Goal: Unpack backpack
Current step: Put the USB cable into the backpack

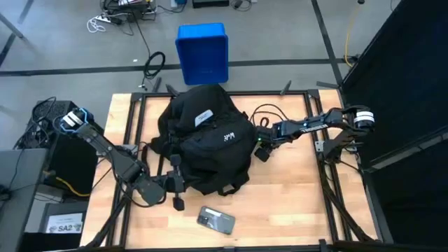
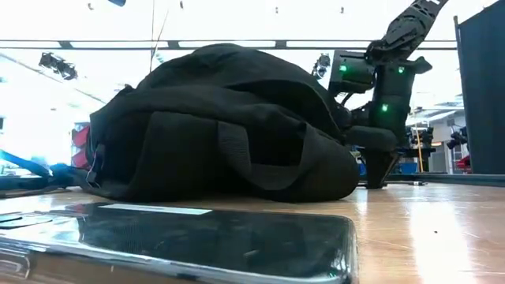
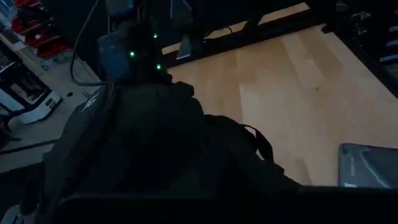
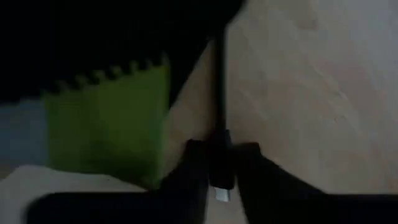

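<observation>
The black backpack lay mid-table, a phone already out in front. The right gripper was at its side opening, fingers pinched on a black cable's plug — likely the unpacking step, taking a cable out of the bag. The left gripper sat against the bag's front — its fingers' state I cannot tell.

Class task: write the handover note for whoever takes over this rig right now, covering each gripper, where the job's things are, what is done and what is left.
Left gripper: at the backpack's near-left edge; finger state unclear.
Right gripper: at the backpack's right side, fingers closed around a black cable's plug; yellow-green lining shows at the opening.
Backpack: lying mid-table.
Done: a dark flat phone-like device lies on the table in front of the backpack.
Left: take out the cable and the rest; contents not visible.
Blue plastic box stands on the floor beyond the table.
</observation>
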Motion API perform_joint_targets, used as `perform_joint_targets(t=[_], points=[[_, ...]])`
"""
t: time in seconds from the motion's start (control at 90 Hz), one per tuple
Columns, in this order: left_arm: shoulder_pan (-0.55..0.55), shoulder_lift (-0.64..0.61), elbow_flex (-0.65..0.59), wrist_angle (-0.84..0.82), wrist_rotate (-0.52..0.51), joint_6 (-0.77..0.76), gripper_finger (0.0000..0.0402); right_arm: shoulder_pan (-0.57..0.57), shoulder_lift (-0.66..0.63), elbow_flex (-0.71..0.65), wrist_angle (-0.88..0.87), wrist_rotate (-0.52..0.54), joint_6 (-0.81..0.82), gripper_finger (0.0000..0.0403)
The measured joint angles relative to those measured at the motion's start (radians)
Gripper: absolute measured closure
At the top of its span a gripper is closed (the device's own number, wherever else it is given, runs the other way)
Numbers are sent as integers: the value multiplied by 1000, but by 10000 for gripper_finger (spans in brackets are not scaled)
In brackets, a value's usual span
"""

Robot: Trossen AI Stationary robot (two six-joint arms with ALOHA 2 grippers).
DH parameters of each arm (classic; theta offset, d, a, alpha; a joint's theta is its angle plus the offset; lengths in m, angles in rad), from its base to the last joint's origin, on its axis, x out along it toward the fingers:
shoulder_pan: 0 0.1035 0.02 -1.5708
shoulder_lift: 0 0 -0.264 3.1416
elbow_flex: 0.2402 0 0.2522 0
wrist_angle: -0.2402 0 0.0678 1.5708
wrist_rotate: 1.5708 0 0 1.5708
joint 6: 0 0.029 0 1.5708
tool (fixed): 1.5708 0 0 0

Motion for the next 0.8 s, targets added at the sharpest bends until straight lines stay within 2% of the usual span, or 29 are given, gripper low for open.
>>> perform_joint_targets(t=[0.089, 0.167, 0.3, 0.533, 0.644, 0.8], points=[[0, 0, 0, 0, 0, 0, 402, 28, -5, 27, -27, 39, 17, 387], [0, 0, 0, 0, 0, 1, 402, 70, -25, 52, -85, 156, 40, 388], [0, 0, 0, -5, 1, 4, 402, 137, -122, 118, -130, 363, 72, 398], [0, -1, 0, -14, 1, 1, 402, 255, -326, 203, -132, 603, 76, 401], [0, -1, 0, -15, 1, 1, 402, 332, -401, 224, -45, 671, 26, 401], [3, -1, 0, -16, -2, 0, 402, 464, -423, 223, 194, 652, -150, 402]])
